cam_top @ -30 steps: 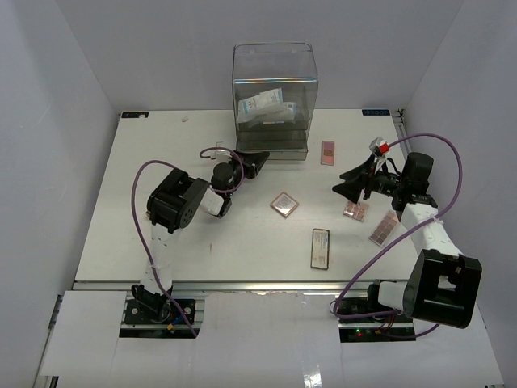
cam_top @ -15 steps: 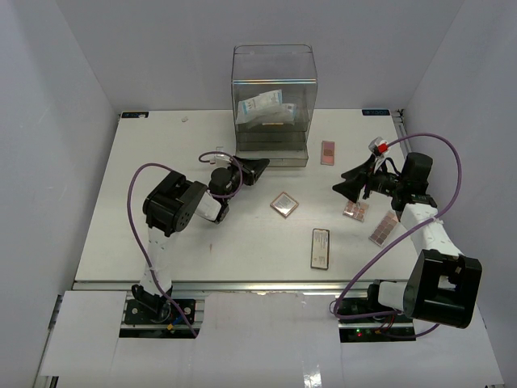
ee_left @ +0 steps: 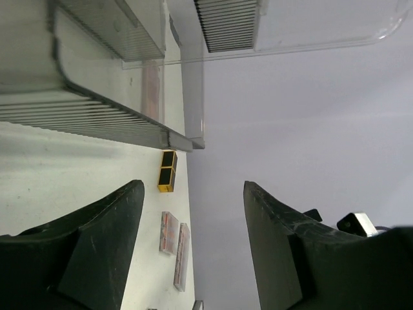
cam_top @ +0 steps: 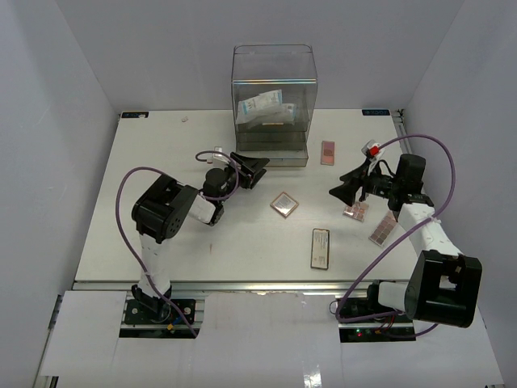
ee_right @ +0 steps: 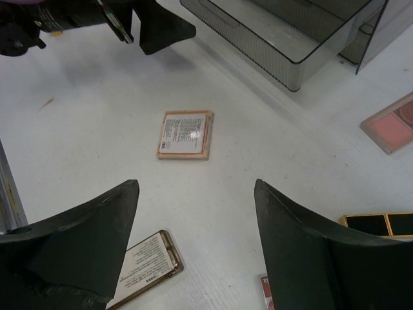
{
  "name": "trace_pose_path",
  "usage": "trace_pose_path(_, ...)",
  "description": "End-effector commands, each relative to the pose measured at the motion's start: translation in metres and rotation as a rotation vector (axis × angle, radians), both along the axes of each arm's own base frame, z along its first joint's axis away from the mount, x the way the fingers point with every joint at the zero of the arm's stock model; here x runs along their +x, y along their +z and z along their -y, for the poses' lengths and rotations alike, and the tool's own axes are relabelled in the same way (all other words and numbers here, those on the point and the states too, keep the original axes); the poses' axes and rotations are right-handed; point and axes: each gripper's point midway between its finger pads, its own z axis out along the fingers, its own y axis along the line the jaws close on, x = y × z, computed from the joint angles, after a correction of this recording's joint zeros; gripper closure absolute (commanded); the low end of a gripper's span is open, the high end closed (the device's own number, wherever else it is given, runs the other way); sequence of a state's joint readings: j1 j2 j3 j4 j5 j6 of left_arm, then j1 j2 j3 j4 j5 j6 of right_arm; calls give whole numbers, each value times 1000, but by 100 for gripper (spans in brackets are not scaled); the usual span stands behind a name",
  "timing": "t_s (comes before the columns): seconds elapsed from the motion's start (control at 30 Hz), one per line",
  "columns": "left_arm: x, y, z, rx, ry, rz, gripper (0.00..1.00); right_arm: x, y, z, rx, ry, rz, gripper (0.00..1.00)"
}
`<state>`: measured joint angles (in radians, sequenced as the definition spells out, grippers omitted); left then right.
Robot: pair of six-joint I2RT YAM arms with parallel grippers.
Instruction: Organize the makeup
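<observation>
The makeup lies scattered on the white table. A square palette [cam_top: 283, 204] [ee_right: 186, 134] lies label-up in the middle, and a black rectangular compact [cam_top: 321, 247] [ee_right: 145, 261] nearer the front. Two pink palettes [cam_top: 356, 211] [cam_top: 383, 228] lie at the right, another pink one [cam_top: 327, 152] beside the box. White-blue sachets [cam_top: 265, 105] lie inside the clear drawer box [cam_top: 275, 101]. My left gripper [cam_top: 252, 168] [ee_left: 192, 187] is open and empty just in front of the box's low drawer [ee_left: 97, 110]. My right gripper [cam_top: 349, 187] [ee_right: 195, 187] hovers open to the right of the square palette.
A small gold-framed black case [ee_left: 168, 171] [ee_right: 381, 225] lies under my right arm. The table's right edge [cam_top: 404, 162] is close to the right palettes. White walls enclose the table on three sides.
My left gripper's jaws have opened in front of the drawer, and its arm has swung back toward the near left. My right gripper has opened a little wider and drifted slightly left.
</observation>
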<state>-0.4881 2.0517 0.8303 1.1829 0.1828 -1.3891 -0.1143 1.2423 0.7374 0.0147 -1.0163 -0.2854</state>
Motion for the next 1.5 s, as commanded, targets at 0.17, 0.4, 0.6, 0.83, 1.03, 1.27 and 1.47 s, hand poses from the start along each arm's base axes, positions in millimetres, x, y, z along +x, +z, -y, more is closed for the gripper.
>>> trace_pose_path(0.17,-42,27,-35,147,-28,104,22,7,-6,-6,-192,-17,61,18)
trace_pose_path(0.4,-58,45,-94,374,17,197,13,4,-23,-17,-378,31,128,14)
trace_pose_path(0.6,-64,73,-151,660,104,273,2,-2,-36,-34,-455,108,130,12)
trace_pose_path(0.83,-83,96,-185,921,144,286,2,-4,-47,-72,-542,159,101,12)
trace_pose_path(1.03,-108,99,-209,1073,174,324,2,5,-55,-111,-567,74,-14,5)
trace_pose_path(1.27,-129,111,-234,1165,280,381,2,15,-62,-148,-547,-15,-96,10)
trace_pose_path(1.47,-134,120,-235,1153,300,406,2,23,-84,-154,-619,-70,-89,10)
